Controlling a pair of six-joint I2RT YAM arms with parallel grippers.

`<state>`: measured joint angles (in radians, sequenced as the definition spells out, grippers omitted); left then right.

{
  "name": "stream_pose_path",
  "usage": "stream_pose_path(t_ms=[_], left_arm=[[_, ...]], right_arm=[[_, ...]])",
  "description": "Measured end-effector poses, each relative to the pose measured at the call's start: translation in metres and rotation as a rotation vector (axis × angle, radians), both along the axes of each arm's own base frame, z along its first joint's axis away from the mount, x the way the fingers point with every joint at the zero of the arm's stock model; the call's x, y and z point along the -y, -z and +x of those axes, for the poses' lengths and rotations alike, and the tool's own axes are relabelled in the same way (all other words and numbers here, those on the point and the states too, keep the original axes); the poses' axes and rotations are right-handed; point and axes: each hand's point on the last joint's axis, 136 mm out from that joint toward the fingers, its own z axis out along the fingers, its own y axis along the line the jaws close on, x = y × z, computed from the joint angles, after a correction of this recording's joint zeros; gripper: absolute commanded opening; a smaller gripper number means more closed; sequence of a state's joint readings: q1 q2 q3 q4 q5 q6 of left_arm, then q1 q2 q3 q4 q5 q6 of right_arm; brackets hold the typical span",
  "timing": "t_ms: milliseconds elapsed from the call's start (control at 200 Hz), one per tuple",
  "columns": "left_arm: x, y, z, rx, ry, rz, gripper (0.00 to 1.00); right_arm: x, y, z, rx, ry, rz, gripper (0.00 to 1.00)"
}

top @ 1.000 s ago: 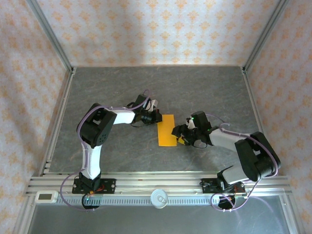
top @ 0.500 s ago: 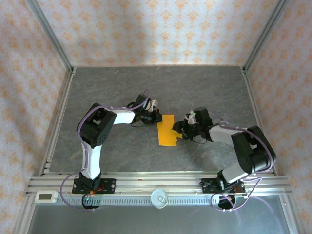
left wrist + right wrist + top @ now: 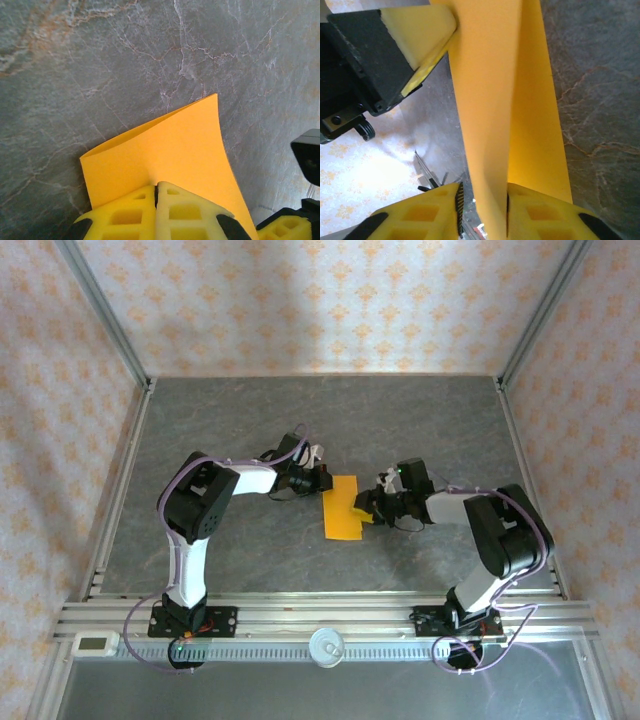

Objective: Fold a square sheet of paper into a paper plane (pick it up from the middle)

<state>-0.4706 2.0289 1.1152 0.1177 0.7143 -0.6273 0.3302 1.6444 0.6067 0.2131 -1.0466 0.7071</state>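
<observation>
The square sheet of paper [image 3: 343, 510] is bright, plain orange with no marks; from above it reads as a tall narrow rectangle, doubled over on itself rather than a flat square; it sits near the middle of the grey stone-patterned table [image 3: 240, 420], slightly toward 6 o'clock. The left gripper [image 3: 321, 482] meets it at its 11 o'clock corner; the right gripper [image 3: 368, 508] meets it at its 3 o'clock edge.

In the left wrist view the paper [image 3: 170, 145] fans out toward 12 o'clock from the left gripper [image 3: 156, 187]; its folded edge runs along the 9 o'clock side, where the two layers curl apart slightly; a faint crease starts at the seam between the yellow fingers [image 3: 125, 212]. Those fingers are pressed together with no gap, closed on the near edge of the sheet.

In the right wrist view the paper [image 3: 490, 100] stands up as a raised, bowed band running from 6 to 12 o'clock, smooth and unmarked; it passes between the yellow fingers [image 3: 420, 217] of the right gripper [image 3: 482, 192]. Its jaws stand a little apart on either side of the band; the paper touches the 3 o'clock finger, with a sliver of space at the other; it is not pinched tight. At 10 o'clock a pale finger [image 3: 420, 25] of the left gripper touches the far end of the sheet.
</observation>
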Motion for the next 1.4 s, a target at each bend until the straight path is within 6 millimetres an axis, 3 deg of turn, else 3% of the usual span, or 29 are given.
stream_pose_path(t_ms=[275,425,525,606,776,871,991,1396], left_arm=[[0.0,-0.001,0.0,0.002,0.0,-0.001,0.04],[-0.001,-0.008,-0.001,0.012,-0.004,-0.001,0.27],[-0.004,-0.031,0.0,0.06,-0.013,-0.008,0.47],[-0.006,-0.065,0.001,0.142,-0.018,-0.026,0.59],[-0.017,-0.135,-0.003,0.338,-0.05,-0.076,0.74],[-0.028,-0.151,-0.011,0.406,-0.074,-0.074,0.83],[-0.044,-0.155,-0.022,0.455,-0.108,-0.051,0.98],[-0.111,-0.176,-0.042,0.623,-0.324,0.002,0.99]], right_arm=[[0.0,0.011,0.003,-0.014,-0.009,-0.012,0.15],[0.001,0.011,0.004,-0.008,-0.005,-0.016,0.11],[0.003,0.013,0.007,-0.008,0.015,-0.031,0.09],[0.003,0.013,0.013,0.001,0.047,-0.032,0.09],[0.005,0.011,0.021,0.009,0.112,-0.023,0.16],[0.003,0.004,0.025,0.029,0.122,-0.012,0.22],[0.003,0.002,0.026,0.045,0.117,-0.011,0.26],[-0.003,-0.008,0.04,0.093,0.059,-0.009,0.22]])
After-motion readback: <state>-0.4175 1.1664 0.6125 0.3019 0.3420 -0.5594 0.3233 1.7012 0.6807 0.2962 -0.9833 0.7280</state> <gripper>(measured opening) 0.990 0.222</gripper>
